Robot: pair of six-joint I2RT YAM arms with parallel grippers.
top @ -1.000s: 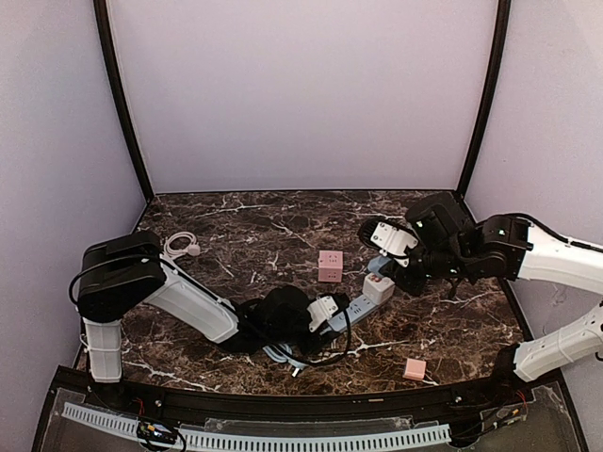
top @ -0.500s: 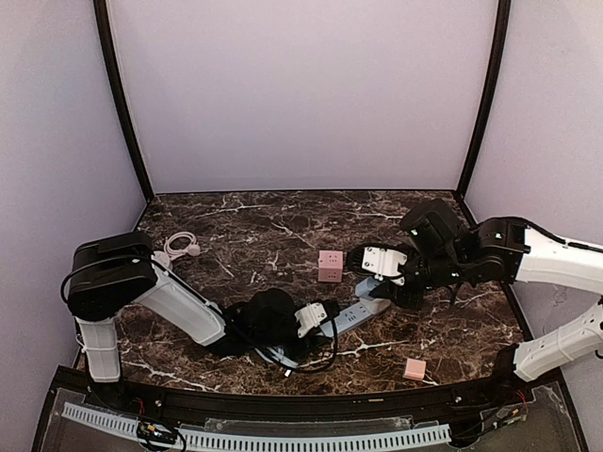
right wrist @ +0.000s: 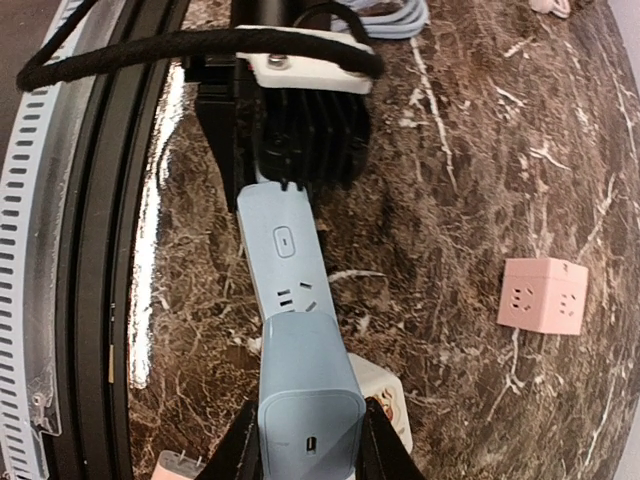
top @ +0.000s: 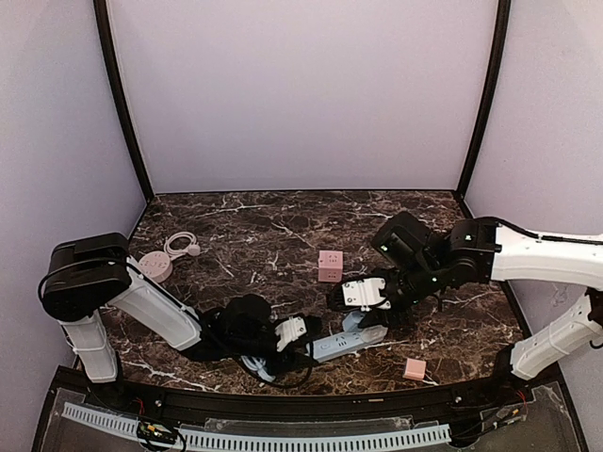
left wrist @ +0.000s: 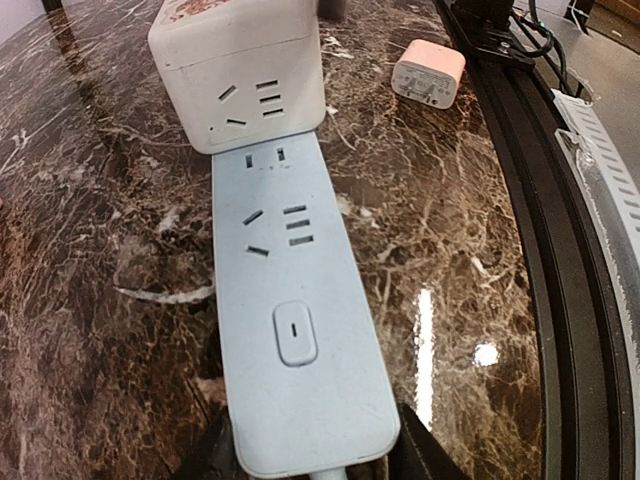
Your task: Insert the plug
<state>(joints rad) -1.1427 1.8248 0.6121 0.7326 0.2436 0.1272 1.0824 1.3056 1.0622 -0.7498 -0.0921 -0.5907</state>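
In the past second my left jaws, clamped on the cord end of the power strip, dragged it toward the lower centre of the bench, and my right jaws, gripping the pale blue plug, followed overhead, keeping insertion within reach.

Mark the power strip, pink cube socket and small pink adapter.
power strip (left wrist: 305, 400): left wrist view, top face below the switch.
pink cube socket (top: 330, 266): top view, upper face.
small pink adapter (top: 415, 368): top view, centre.

One each: power strip, blue plug, white cube, pink cube, pink charger, coiled cable.
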